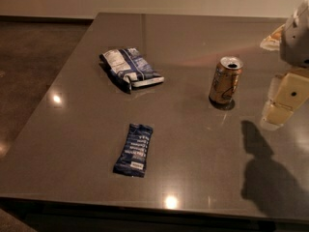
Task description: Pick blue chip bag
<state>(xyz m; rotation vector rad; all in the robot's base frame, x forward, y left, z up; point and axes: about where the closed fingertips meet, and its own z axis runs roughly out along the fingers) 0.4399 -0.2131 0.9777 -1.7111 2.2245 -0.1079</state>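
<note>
I see the blue chip bag lying on the table toward the far left, a flat dark-blue bar wrapper nearer me, and an open gold can further right. My gripper hangs at the right edge, well apart from the bag; it is spread open.

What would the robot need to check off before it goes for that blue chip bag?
1. The chip bag is in plain view, nothing on it: ok.
2. Bag apart from wrapper and can: ok.
3. The gripper is over the bag: not ok; it hangs at the right edge of the table.
4. Direct path free: not ok; the upright can stands roughly between.
5. Bag held: not ok; it lies on the table.
</note>
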